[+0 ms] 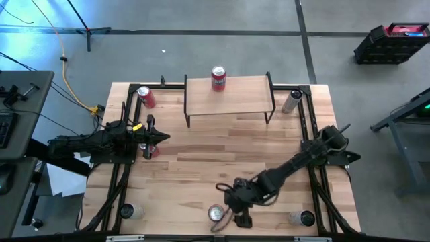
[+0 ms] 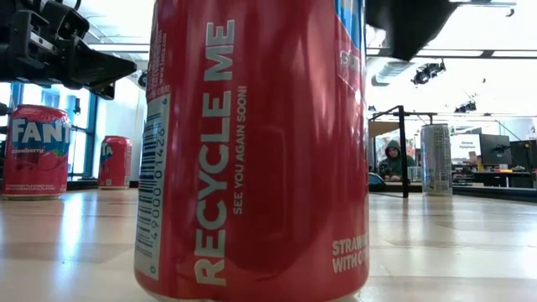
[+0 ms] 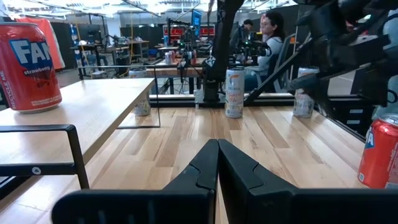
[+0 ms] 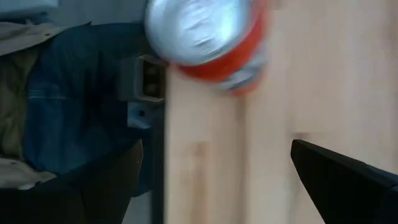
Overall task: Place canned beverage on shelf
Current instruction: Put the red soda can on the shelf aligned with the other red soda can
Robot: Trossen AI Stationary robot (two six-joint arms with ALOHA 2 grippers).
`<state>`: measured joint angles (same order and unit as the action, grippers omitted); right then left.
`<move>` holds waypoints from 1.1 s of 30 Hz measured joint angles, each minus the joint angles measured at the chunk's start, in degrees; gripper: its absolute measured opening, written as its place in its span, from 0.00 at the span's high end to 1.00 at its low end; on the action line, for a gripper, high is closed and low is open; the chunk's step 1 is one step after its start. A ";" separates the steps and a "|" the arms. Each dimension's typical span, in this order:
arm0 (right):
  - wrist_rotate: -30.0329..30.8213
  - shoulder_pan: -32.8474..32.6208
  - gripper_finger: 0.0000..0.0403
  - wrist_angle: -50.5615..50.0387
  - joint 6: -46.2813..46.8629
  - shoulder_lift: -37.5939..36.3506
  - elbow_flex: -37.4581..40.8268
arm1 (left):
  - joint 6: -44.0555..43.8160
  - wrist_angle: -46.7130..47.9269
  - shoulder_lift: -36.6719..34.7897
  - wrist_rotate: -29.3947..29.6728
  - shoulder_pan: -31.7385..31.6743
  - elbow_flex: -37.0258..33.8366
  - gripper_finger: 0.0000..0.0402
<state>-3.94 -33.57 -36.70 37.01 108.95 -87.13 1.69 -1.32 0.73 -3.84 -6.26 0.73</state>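
Off the table's [image 1: 222, 154] far right corner, on the grey floor: a black crate [image 1: 392, 42] with red contents. Off its far left corner, a yellow cable [image 1: 67, 74]. Beyond its far edge, a seated hooded person [image 2: 390, 159].

Red cans [image 1: 218, 78]; pale wooden shelf [image 1: 232, 101], black legs

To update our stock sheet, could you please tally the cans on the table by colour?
Red cans: 4, one on the shelf at, back left, mid-left, front middle
Silver cans: 4, back right, mid-right, front left, front right
Total: 8
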 joint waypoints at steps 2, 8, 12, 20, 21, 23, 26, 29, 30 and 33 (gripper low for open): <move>0.41 -1.73 0.02 1.14 1.74 0.00 0.00 | -0.01 0.00 0.00 -0.02 0.00 0.00 0.99; 2.31 -6.20 0.02 8.69 1.38 0.00 0.00 | -0.01 0.00 0.00 -0.01 -0.02 0.00 0.99; 8.14 -8.60 0.02 13.97 -3.48 0.00 0.00 | 0.00 0.00 0.00 -0.01 -0.01 0.00 0.99; 11.13 -11.36 0.02 22.03 -8.54 2.08 0.00 | -0.02 -0.01 0.00 -0.01 -0.01 0.00 0.99; 10.51 -11.59 0.02 23.14 -8.55 2.67 0.00 | -0.02 -0.01 0.00 0.00 -0.02 0.00 0.99; 9.45 -12.01 0.02 24.78 -8.56 4.08 0.00 | 0.00 -0.02 0.00 0.00 0.00 0.00 0.99; 9.97 -12.61 0.02 25.05 -8.79 6.30 0.02 | -0.02 -0.02 0.00 0.00 -0.02 0.00 0.99; 12.60 -13.12 0.02 24.97 -11.32 7.32 0.04 | 0.00 -0.01 0.00 0.00 0.00 0.00 0.99; 13.87 -13.23 0.02 25.03 -12.38 7.53 0.04 | -0.01 -0.01 0.00 -0.01 -0.02 0.00 0.99; 17.03 -13.36 0.02 24.92 -15.16 7.98 0.04 | -0.02 0.00 0.00 0.00 -0.02 0.00 0.99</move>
<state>13.09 -46.93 -11.78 21.85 116.92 -87.09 1.67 -1.32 0.73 -3.84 -6.28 0.73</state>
